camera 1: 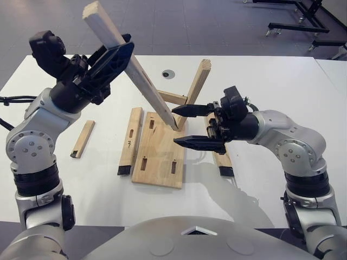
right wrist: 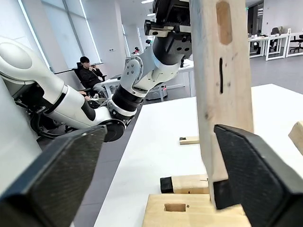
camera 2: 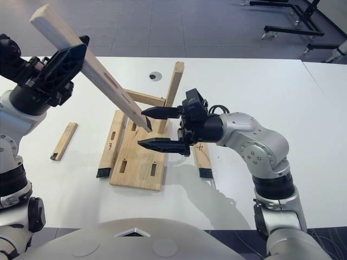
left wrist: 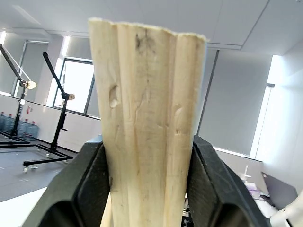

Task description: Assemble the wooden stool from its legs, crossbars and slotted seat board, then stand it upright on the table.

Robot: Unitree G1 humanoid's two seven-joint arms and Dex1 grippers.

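1. Head views: your seat board (camera 1: 157, 157) lies flat on the white worktop (camera 1: 260, 92). It is pale wood with several rectangular slots.
   - The left gripper (camera 1: 111, 62) is raised over the worktop's left side, jaws pinching the held leg (camera 1: 143, 86) near its upper end.
   - That leg slants down to the right. Its dark-capped foot hangs in the air above the board.
   - The right gripper (camera 1: 174, 125) reaches in from the right with its forearm level. Its jaws are spread, one on each side of that foot.
   - A standing leg (camera 1: 198, 84) leans just behind, with a crossbar (camera 1: 172, 98) joined to it.
   - A loose leg (camera 1: 130, 140) lies along the board's left edge, and a short crossbar (camera 1: 83, 138) lies farther left.
   - Another leg (camera 1: 222, 160) lies below the right gripper.
   - The small dark mark on the loose leg by the board's left edge looks like a 3.
2. Left wrist view: both black fingers (left wrist: 90, 184) press the grooved end of the held leg.
3. Right wrist view: the held leg (right wrist: 220, 94) shows a slot and stands between the spread fingers (right wrist: 255, 175), closer to one of them. You cannot tell whether they touch.
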